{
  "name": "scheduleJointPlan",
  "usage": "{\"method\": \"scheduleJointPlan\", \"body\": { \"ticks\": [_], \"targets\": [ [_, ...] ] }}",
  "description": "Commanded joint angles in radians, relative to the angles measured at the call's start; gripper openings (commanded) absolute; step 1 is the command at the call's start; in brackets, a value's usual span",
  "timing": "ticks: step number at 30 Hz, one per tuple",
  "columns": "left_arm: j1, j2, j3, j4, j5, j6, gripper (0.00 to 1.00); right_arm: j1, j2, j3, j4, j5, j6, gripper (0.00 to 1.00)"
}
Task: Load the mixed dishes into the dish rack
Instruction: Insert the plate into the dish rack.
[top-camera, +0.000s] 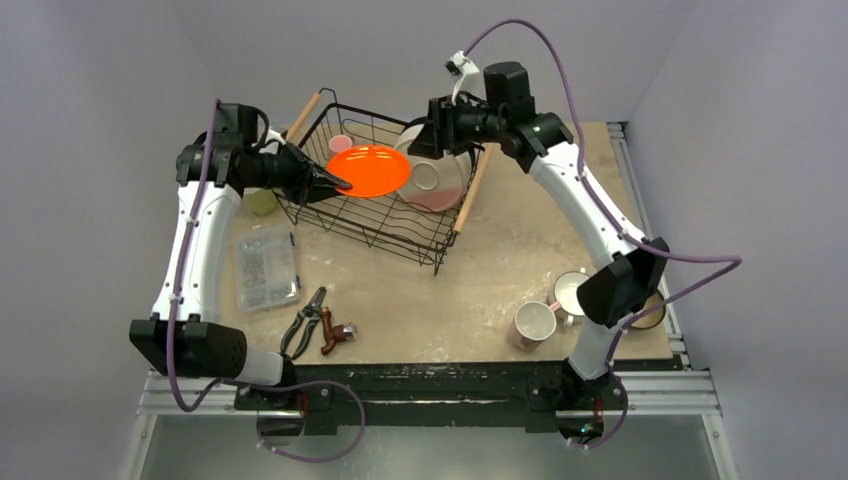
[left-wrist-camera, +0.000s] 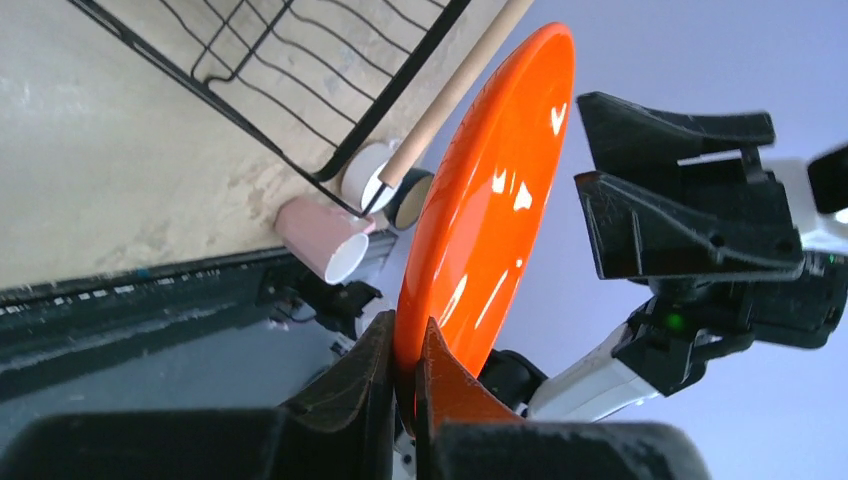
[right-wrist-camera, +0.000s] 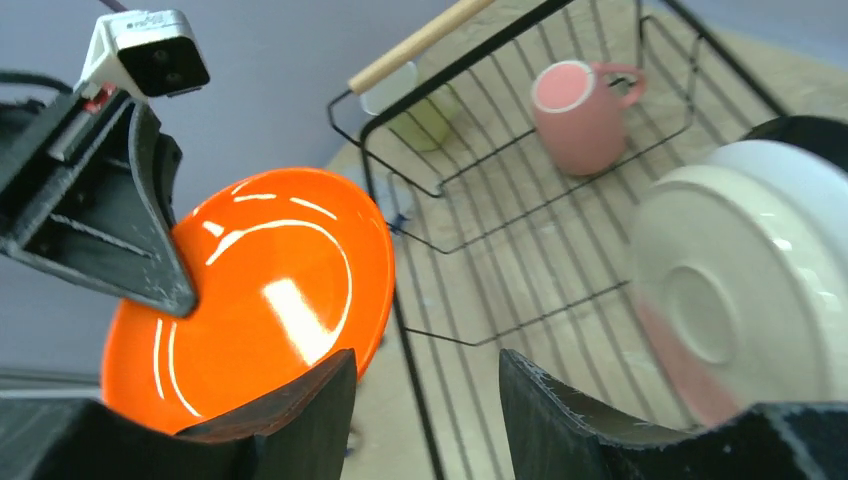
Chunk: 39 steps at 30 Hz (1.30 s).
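left fingers (left-wrist-camera: 360, 372) clenched on the left rim of the glossy orange round plate (top-camera: 368, 170), held over the left part of the black wire dish rack (top-camera: 385, 236). right fingers (right-wrist-camera: 548, 402) parted, gripping nothing, beside the cream tan-rimmed plate (top-camera: 437, 176) leaning at the rack's right end.

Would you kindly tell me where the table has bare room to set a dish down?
Bare tabletop lies between the dish rack, the pliers and the near pink mug; more lies right of the rack's wooden handle. Crowded: the left side, with clear box and yellow-green mug.

Glossy orange plate (top-camera: 368, 170) aloft above black dish rack (top-camera: 470, 188)
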Motion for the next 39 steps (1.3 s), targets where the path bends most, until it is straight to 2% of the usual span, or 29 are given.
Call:
{"method": "scheduleJointPlan", "body": {
  "ticks": [1, 4, 7, 8, 10, 12, 16, 22, 26, 29, 34, 35, 36, 38, 39],
  "targets": [
    [0.008, 0.036, 0.035, -0.095, 0.175, -0.115, 0.0, 0.0, -0.164, -0.066, 0.024, 0.119, -0.395, 0.55],
    [0.007, 0.065, 0.064, -0.186, 0.188, -0.109, 0.0, 0.019, -0.291, -0.201, 0.101, 0.068, -0.662, 0.59],
    [0.007, 0.116, 0.109, -0.343, 0.191, -0.078, 0.0, 0.099, -0.465, -0.418, 0.228, 0.061, -0.978, 0.75],
    [0.006, 0.131, 0.126, -0.392, 0.191, -0.061, 0.0, 0.118, -0.512, -0.488, 0.288, 0.068, -1.026, 0.79],
    [0.006, 0.156, 0.163, -0.452, 0.18, -0.028, 0.0, 0.135, -0.547, -0.54, 0.356, 0.04, -1.057, 0.8],
    [0.005, 0.163, 0.182, -0.474, 0.173, -0.016, 0.0, 0.169, -0.525, -0.507, 0.326, 0.029, -1.082, 0.79],
    [0.004, 0.153, 0.184, -0.471, 0.165, -0.026, 0.0, 0.293, -0.481, -0.503, 0.361, 0.13, -1.166, 0.78],
    [0.004, 0.142, 0.182, -0.481, 0.152, -0.018, 0.0, 0.363, -0.36, -0.376, 0.206, 0.151, -1.318, 0.67],
    [0.004, 0.133, 0.183, -0.478, 0.143, -0.016, 0.0, 0.408, -0.328, -0.375, 0.22, 0.256, -1.349, 0.56],
    [0.004, 0.128, 0.179, -0.455, 0.149, -0.015, 0.0, 0.429, -0.32, -0.383, 0.247, 0.326, -1.363, 0.38],
    [0.005, 0.114, 0.177, -0.411, 0.157, -0.017, 0.0, 0.436, -0.338, -0.402, 0.308, 0.402, -1.339, 0.03],
    [0.005, 0.113, 0.176, -0.404, 0.16, -0.019, 0.0, 0.436, -0.34, -0.403, 0.31, 0.409, -1.335, 0.0],
    [0.006, 0.112, 0.179, -0.398, 0.164, -0.017, 0.11, 0.436, -0.343, -0.408, 0.315, 0.415, -1.329, 0.0],
    [0.006, 0.11, 0.198, -0.385, 0.144, 0.0, 0.53, 0.435, -0.349, -0.426, 0.331, 0.424, -1.321, 0.0],
    [0.006, 0.108, 0.223, -0.389, 0.112, 0.016, 0.81, 0.434, -0.352, -0.437, 0.343, 0.422, -1.315, 0.0]
  ]
}}
